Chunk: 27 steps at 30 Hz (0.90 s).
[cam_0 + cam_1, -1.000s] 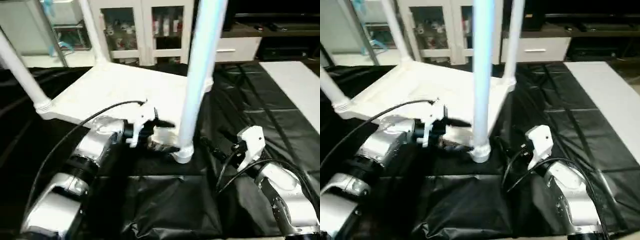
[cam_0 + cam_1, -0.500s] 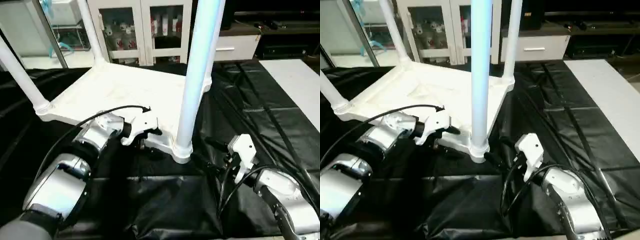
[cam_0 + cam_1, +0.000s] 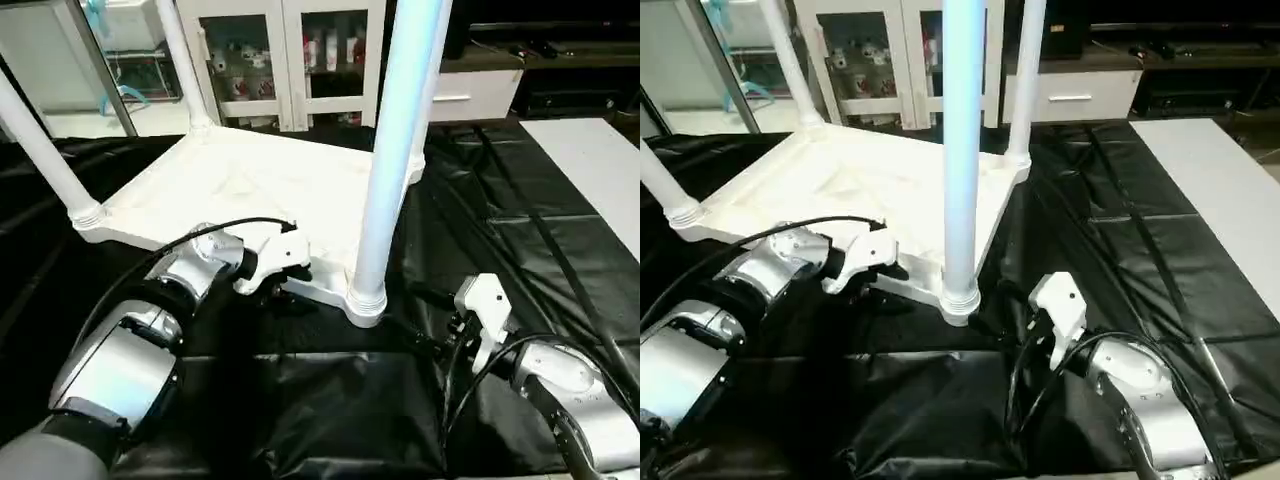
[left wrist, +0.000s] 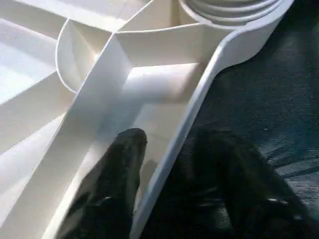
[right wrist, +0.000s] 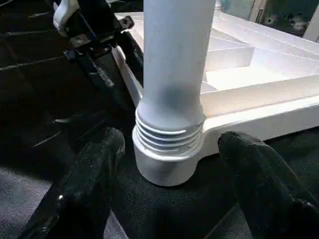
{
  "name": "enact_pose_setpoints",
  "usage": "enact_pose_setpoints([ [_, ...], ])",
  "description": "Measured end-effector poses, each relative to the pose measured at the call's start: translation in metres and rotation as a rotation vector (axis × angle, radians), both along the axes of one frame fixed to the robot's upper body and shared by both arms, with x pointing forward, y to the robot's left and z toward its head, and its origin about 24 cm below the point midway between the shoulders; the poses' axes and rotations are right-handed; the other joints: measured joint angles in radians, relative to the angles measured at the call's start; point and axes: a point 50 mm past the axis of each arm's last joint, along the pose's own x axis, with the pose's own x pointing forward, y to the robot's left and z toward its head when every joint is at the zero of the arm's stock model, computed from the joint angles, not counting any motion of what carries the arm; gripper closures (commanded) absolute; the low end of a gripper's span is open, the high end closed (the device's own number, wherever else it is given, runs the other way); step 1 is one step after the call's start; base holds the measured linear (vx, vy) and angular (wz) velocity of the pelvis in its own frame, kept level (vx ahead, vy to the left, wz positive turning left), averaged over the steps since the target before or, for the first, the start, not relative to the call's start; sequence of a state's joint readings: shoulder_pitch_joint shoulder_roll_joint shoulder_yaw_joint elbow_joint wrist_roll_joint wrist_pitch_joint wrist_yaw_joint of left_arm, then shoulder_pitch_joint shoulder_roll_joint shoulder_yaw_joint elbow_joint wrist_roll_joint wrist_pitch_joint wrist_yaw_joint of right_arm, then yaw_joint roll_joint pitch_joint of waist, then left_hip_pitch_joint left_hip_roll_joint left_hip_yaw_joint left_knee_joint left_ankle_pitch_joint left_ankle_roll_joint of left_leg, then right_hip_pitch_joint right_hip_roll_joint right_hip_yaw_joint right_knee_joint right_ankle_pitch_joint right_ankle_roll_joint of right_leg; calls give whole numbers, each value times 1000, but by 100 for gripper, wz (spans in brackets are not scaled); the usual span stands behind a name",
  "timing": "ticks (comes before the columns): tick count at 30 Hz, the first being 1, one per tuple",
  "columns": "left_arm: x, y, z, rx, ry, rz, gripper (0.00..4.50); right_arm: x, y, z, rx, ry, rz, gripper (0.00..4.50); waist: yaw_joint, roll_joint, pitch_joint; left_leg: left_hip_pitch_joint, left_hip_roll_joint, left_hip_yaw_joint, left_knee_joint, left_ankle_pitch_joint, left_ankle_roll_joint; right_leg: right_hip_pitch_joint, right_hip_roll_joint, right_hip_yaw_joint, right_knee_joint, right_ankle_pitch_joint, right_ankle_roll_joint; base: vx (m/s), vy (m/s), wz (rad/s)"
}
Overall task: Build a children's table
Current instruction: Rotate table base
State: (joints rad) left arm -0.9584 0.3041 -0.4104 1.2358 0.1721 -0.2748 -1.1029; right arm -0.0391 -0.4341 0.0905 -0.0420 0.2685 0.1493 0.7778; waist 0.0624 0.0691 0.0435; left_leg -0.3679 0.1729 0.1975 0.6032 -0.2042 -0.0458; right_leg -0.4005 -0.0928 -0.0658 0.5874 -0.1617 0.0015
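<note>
The white tabletop lies upside down on the black-covered work table, ribbed underside facing up. All four legs stand upright in the corner sockets: the near leg in the near corner, the left leg at the left corner, and two far legs at the far corners.

The left gripper is at the near edge of the tabletop, just left of the near leg's socket. One black finger sits inside the rim against the ribbed underside, the other outside it over the black cover — the fingers straddle the rim and are closing onto it.

The right gripper is on the near right side of the same socket. Its fingers are spread wide, one on each side of the threaded base of the near leg, not touching it — it holds nothing.

A white cabinet with glass doors stands beyond the work table.
</note>
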Motion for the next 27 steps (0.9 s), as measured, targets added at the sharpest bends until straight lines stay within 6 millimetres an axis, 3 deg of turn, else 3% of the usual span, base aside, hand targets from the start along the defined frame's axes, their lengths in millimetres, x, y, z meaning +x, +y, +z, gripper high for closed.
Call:
enact_pose_setpoints([
  [14, 3, -4, 1, 118, -68, -53, 353, 1, 3, 1, -11, 0, 31, 113, -2, 3, -2, 1, 0, 0, 0, 0, 0, 1, 0, 0, -2, 0, 0, 0, 0, 0],
  [22, 3, 3, -2, 136, 34, 33, 379, 5, 2, 4, -13, -20, 7, 113, -19, 9, -6, 2, 0, 1, -2, 0, 0, 4, 0, 1, -2, 0, 1, 0, 0, 0],
  [27, -3, 13, -11, 57, 95, 132, 381, 8, 1, 5, -11, -33, -13, 113, -34, 11, -9, 3, -1, 1, -2, 0, 0, 4, 0, 2, -3, -3, 5, 0, 0, 0],
])
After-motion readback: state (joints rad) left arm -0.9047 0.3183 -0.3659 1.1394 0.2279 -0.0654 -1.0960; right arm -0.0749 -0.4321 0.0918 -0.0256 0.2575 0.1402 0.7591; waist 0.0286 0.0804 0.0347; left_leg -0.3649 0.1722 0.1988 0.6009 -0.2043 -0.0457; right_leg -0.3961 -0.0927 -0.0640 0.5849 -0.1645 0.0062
